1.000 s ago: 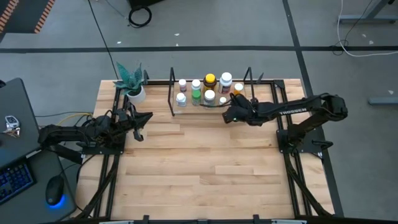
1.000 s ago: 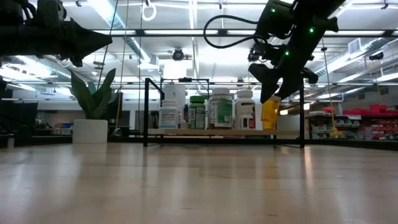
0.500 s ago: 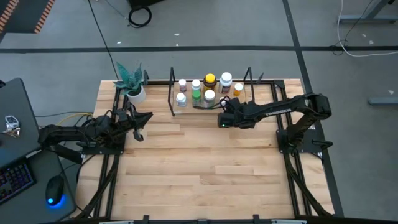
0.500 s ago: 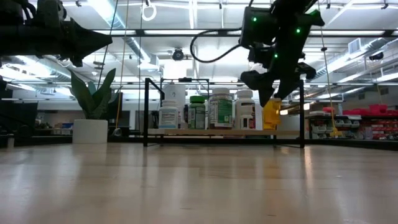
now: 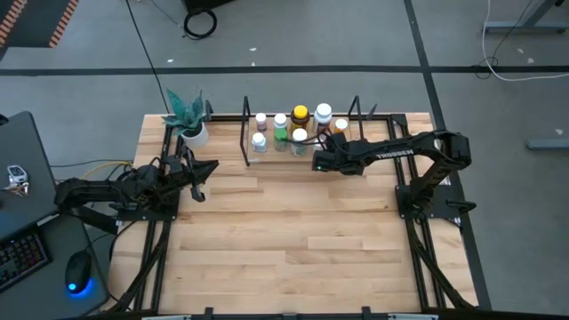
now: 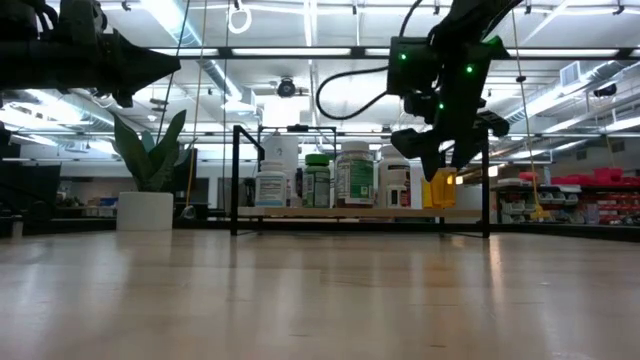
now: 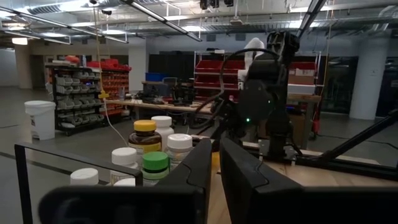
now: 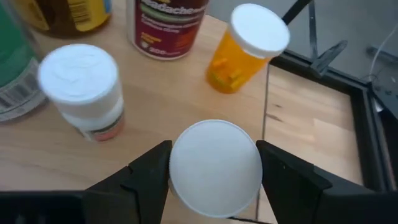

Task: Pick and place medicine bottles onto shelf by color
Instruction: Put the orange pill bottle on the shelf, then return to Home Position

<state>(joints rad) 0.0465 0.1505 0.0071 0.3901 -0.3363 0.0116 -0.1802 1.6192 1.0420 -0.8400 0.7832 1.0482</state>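
Bottle (image 8: 215, 167) in right pincer (image 8: 214, 174) — "TROSSEN" arm (image 5: 396, 153)

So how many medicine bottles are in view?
10 medicine bottles: four along the shelf's back, four in front, an orange bottle at its right end, one white-capped bottle in the right gripper's fingers. Others may hide.

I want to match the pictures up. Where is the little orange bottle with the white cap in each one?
High view: the small orange bottle with a white cap stands at the shelf's right end.
Low view: its yellow-orange body shows behind the right end effector.
Left wrist view: I cannot tell.
Right wrist view: it stands beyond the white cap held by the end effector.
Shared landmark: the low light-wood shelf.
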